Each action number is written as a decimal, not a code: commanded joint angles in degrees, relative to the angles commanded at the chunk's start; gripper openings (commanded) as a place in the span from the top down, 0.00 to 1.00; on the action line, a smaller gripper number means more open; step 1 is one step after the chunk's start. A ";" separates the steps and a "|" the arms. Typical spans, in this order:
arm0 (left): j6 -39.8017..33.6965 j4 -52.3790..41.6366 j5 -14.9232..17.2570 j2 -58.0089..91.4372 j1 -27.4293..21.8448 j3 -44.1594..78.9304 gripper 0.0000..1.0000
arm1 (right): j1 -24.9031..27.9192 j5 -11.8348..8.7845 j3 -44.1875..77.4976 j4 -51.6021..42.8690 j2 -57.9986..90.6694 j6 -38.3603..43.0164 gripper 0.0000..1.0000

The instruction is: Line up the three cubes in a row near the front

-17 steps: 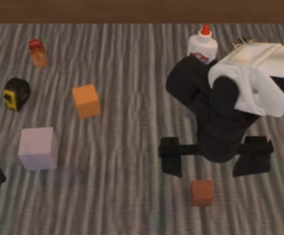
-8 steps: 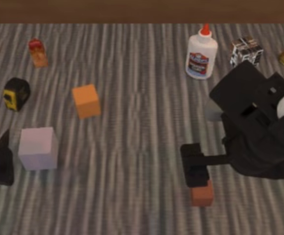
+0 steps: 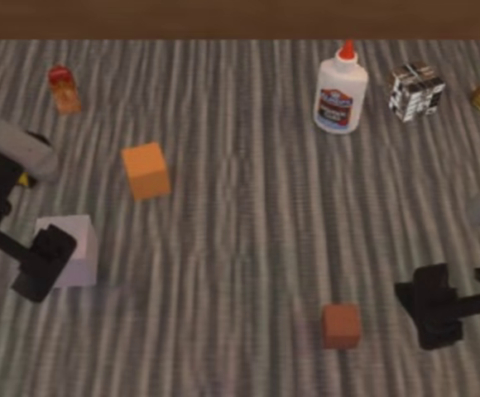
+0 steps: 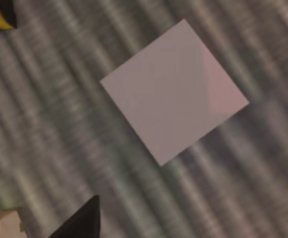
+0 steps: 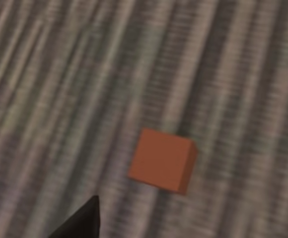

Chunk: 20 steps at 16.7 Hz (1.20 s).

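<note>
Reddish-brown cube (image 3: 341, 325): sits free on the counter (image 3: 248, 248) near the front edge, nothing touching it. A second ago the right hand was straddling it; now it stands alone, so this cube looks placed.
Right hand (image 3: 455, 308): it has backed off to the right of the reddish-brown cube, well clear. One dark finger shows beside the cube; the other runs off the edge, so I cannot tell how wide it stands. It carries nothing.
Lilac-pink cube (image 3: 68, 250): far to the left of the reddish-brown cube and a little farther back, flat on the counter. In the left wrist view it fills the middle (image 4: 175, 97).
Left hand (image 3: 45, 260): it has swung in from the left edge and now hangs over the lilac-pink cube's near-left corner. Whether it is spread or closed, I cannot tell.
Orange cube (image 3: 146, 169): left of the reddish-brown cube and well behind it, untouched.
Meaning: one cube down, and the work passes to the left arm, most likely for the lilac-pink cube.
Bystanders: the glue bottle (image 3: 340, 87) and patterned puzzle cube (image 3: 416, 91) stand far behind the reddish-brown cube.
</note>
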 joint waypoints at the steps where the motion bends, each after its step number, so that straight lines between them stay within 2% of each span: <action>1: 2.15 -3.54 -0.01 5.96 -0.73 4.27 0.00 | -1.49 -0.11 -3.20 2.14 -4.32 -1.63 0.00; 6: 12.93 -19.62 -0.50 34.51 -3.88 27.51 0.00 | -10.54 -0.40 -17.96 12.71 -24.61 -9.71 0.00; 10: 20.69 -28.93 -1.30 53.28 -5.60 47.37 0.00 | -18.64 -0.27 -26.69 20.11 -37.28 -15.29 0.00; 16: 29.06 -35.57 -2.80 70.80 -6.78 73.65 0.00 | -29.88 0.15 -34.37 29.10 -49.75 -21.44 0.00; 20: 31.72 -36.41 -3.54 75.36 -6.94 83.56 0.00 | -34.35 0.30 -36.36 32.40 -54.39 -23.33 0.00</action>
